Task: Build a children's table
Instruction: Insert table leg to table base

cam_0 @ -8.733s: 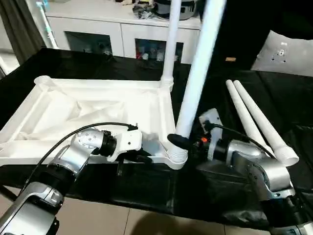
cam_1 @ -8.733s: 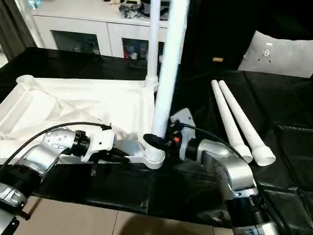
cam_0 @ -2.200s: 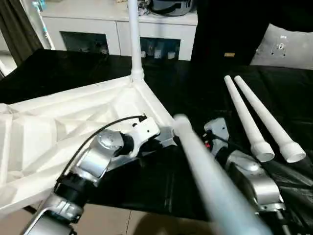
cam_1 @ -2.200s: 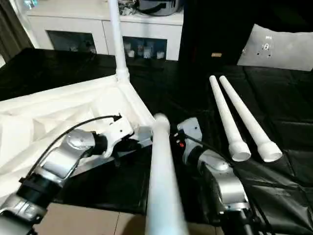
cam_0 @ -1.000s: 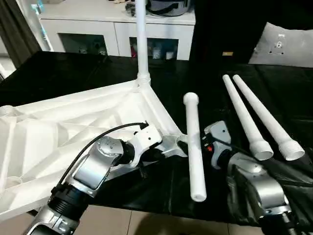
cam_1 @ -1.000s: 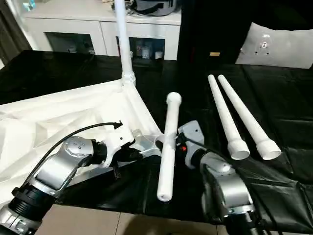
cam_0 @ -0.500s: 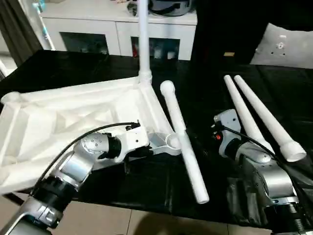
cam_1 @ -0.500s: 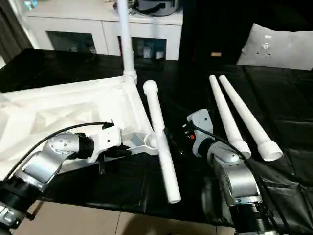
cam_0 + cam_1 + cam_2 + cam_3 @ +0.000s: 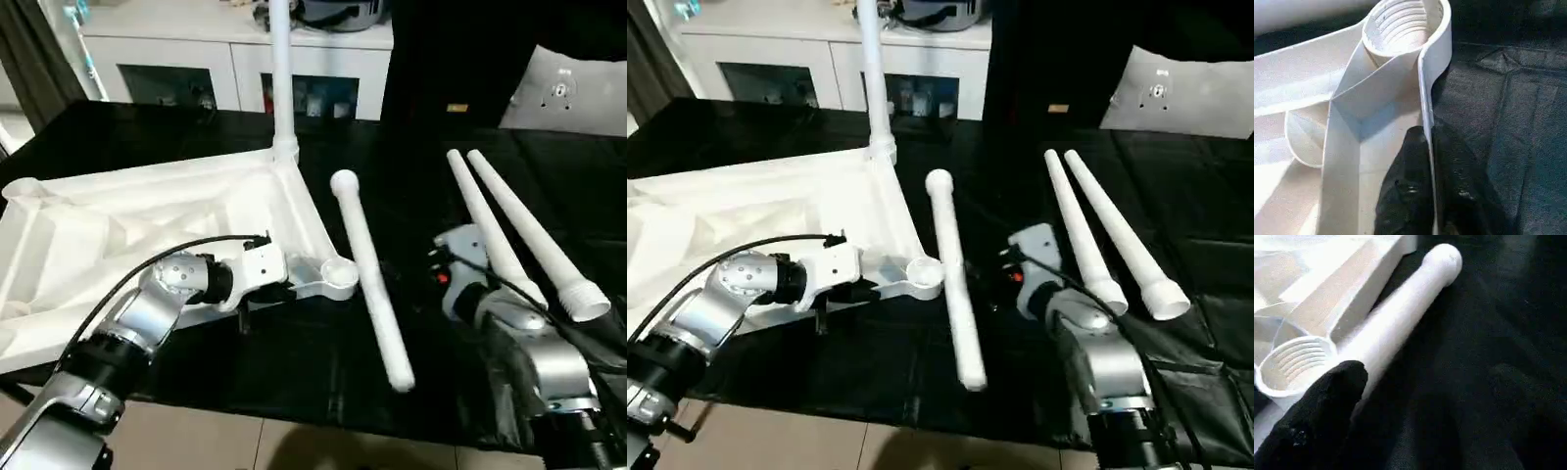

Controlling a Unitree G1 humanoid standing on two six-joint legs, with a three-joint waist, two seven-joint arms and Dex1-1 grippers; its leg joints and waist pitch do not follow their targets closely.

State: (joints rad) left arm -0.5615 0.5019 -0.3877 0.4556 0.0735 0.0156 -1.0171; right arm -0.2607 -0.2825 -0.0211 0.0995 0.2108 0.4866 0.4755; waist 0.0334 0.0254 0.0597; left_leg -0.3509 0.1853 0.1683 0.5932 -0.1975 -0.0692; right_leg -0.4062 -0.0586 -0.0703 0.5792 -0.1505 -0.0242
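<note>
The table top (image 9: 147, 220) is white plastic and lies upside down on the black-covered bench (image 9: 294, 372), ribbed underside up. Round threaded sockets sit at its corners. One leg (image 9: 281, 78) stands upright in the far corner socket. The near corner socket (image 9: 338, 274) is empty; its internal thread is visible in both wrist views.

A loose leg (image 9: 370, 284) lies flat on the bench just beside the empty socket, its rounded tip pointing away from the robot. It touches or nearly touches the socket rim. Two further legs (image 9: 519, 235) lie side by side, well apart toward the robot's right, flared ends toward the robot.

The left hand (image 9: 1427, 196) is closed on the thin side wall of the table top close to the empty socket, one black finger (image 9: 1405, 191) on each face of the wall.

The right hand (image 9: 446, 279) stands wide open and holds nothing. One of its fingers (image 9: 1317, 416) lies near the loose leg and the socket.
</note>
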